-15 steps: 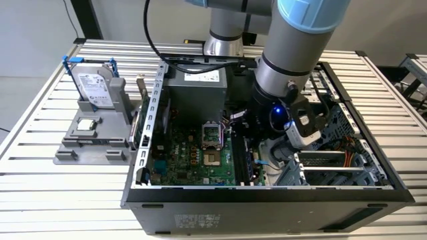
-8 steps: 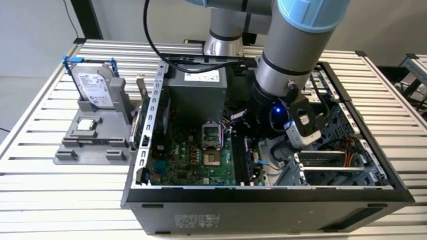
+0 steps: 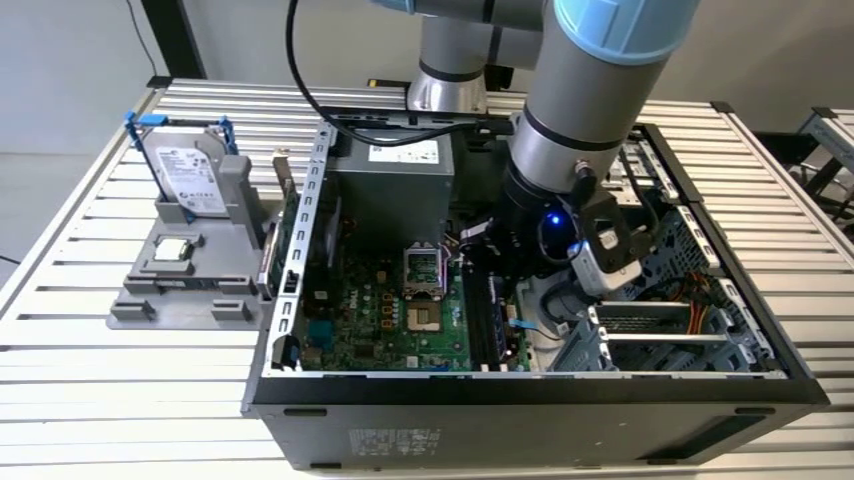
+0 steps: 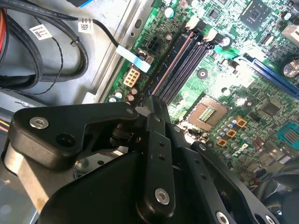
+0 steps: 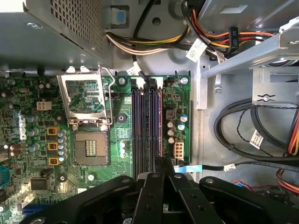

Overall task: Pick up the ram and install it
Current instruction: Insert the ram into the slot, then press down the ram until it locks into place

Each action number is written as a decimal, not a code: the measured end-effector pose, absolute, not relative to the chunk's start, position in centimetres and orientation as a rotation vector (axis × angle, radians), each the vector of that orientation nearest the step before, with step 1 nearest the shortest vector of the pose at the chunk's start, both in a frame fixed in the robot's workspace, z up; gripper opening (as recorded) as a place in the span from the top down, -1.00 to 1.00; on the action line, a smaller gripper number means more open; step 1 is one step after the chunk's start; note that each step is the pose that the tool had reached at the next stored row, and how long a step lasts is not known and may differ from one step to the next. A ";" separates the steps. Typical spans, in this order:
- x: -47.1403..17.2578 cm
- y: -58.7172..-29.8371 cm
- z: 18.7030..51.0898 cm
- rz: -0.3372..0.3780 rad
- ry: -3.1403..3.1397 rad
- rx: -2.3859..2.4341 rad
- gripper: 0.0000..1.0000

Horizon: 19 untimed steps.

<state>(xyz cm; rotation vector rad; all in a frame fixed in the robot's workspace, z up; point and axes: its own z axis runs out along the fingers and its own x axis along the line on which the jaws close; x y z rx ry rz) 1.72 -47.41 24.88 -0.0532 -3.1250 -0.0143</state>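
The exterior view looks steeply down from in front of the open computer case (image 3: 534, 390) on the slatted table (image 3: 80, 400), taking in the whole scene. Both wrist views sit close inside the case, peering past black gripper parts at the motherboard (image 5: 32, 154) and memory slots (image 5: 147, 126) (image 4: 180, 65), which all three views share.

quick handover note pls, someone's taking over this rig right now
Gripper: down inside the open computer case, fingers closed on what looks like the ram, seen edge-on in the second wrist view.
Ram: lined up lengthwise over the memory slots, beside the processor socket.
Done: ram picked up and brought to the slots.
Left: seating it; whether it is pressed into a slot cannot be told.
Untouched: hard drive and processor chip in the grey holder outside the case.
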 end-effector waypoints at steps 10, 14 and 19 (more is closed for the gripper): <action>1.7 -47.4 24.9 -0.014 -3.125 -0.034 1.00; 1.7 -47.4 24.9 -0.014 -3.125 0.034 1.00; 1.7 -47.4 24.9 -0.013 -3.122 0.137 1.00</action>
